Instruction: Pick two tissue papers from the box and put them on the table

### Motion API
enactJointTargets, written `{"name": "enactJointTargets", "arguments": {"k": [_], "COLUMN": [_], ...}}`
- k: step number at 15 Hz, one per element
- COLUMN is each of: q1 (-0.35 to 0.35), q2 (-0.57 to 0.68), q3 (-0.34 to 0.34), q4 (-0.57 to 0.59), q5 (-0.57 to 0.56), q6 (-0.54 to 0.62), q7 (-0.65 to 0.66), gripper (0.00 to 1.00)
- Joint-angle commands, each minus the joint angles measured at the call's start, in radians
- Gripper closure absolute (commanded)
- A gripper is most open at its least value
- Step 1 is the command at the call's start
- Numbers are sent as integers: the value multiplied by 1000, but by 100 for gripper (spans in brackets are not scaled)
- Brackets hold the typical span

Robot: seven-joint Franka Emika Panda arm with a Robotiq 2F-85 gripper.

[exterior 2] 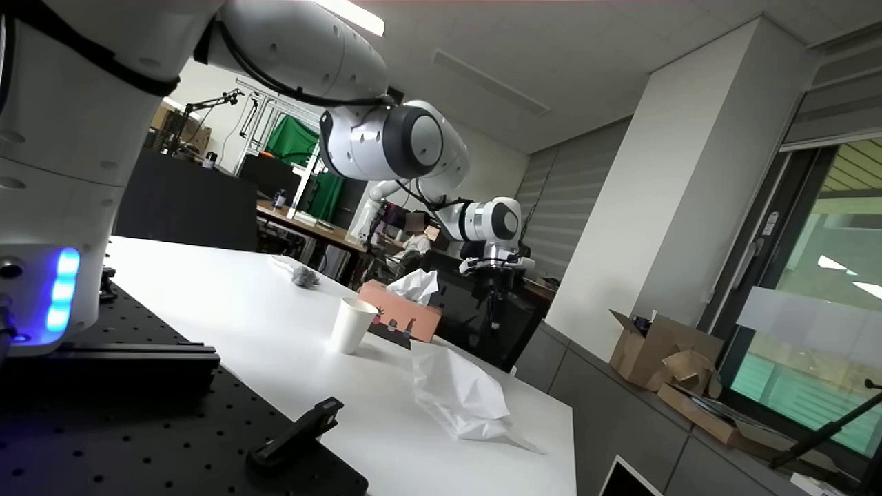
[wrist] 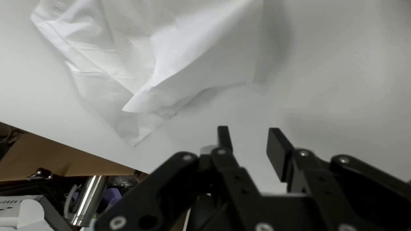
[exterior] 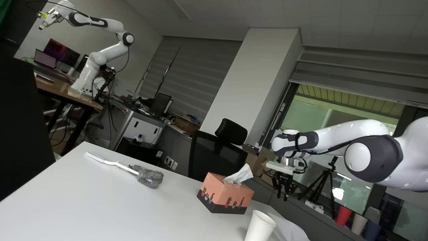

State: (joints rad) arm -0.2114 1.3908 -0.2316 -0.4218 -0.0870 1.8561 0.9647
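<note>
Wrist view: gripper [wrist: 249, 138] hanging spread, lower right.
Tissue [wrist: 141, 62] lying upper left, likely placed; box [exterior: 227, 198] in an exterior view propping next sheet [exterior: 240, 175] for pinching.

On the worktop [exterior: 83, 201], in both exterior views, a scrubber [exterior: 147, 176] lies left of the box [exterior: 227, 195] — one tissue paper [exterior: 241, 174] in its top — with a cup [exterior: 260, 227] before it, another tissue paper [exterior 2: 458, 396] right of the cup.

The arm [exterior: 357, 156] stretches outward, its end effector [wrist: 249, 136] pointing down with fingers [wrist: 279, 154] parted.
</note>
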Motion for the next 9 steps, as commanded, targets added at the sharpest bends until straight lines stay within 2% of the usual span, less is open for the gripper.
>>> {"name": "enactJointTargets", "arguments": {"k": [1,6,9], "q1": [5,33,64], "q2": [5,-46,-93], "q3": [3,64,126], "q4": [12,-5,-18], "q5": [18,73,115], "q6": [124,125,39], "q7": [106,65,1], "gripper": [32,2,0]}}
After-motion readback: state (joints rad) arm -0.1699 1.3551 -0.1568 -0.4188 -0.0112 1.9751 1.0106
